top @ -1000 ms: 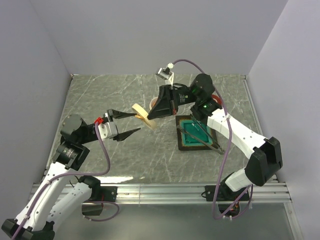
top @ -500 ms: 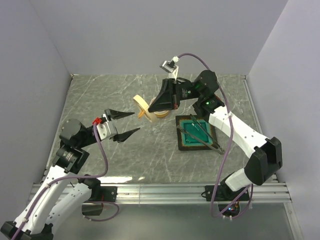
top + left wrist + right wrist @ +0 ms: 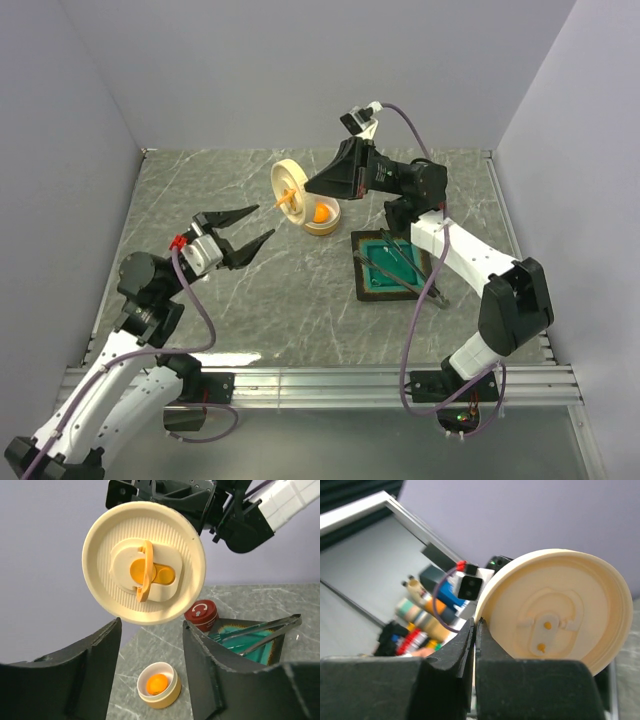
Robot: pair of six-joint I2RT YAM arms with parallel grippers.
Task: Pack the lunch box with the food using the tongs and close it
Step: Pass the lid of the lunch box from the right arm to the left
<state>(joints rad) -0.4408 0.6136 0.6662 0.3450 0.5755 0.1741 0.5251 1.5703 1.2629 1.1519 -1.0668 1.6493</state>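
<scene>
Seen from above, a grey marbled bench carries the work of two robot arms. The right jaws are shut tight on the rim of a round cream plastic lid with an orange handle at its centre. They hold it edge-on in the air, up and to the side of the box it belongs to. That placement appears to ready the lid for closing the box. The box, a small round cream lunch container, stands open on the bench just below the lid. One round orange food piece already sits inside it; no shrimp-like pieces can be made out. The left jaws stand partly open with nothing between them. They hang above the bench, apart from the lid and pointing toward it, perhaps ready to take it. The long thin silver metal tongs lie untouched across a square teal tray to the right of the box. A small red lidded jar stands just beside that tray. Packing looks done, and closing is under way.
</scene>
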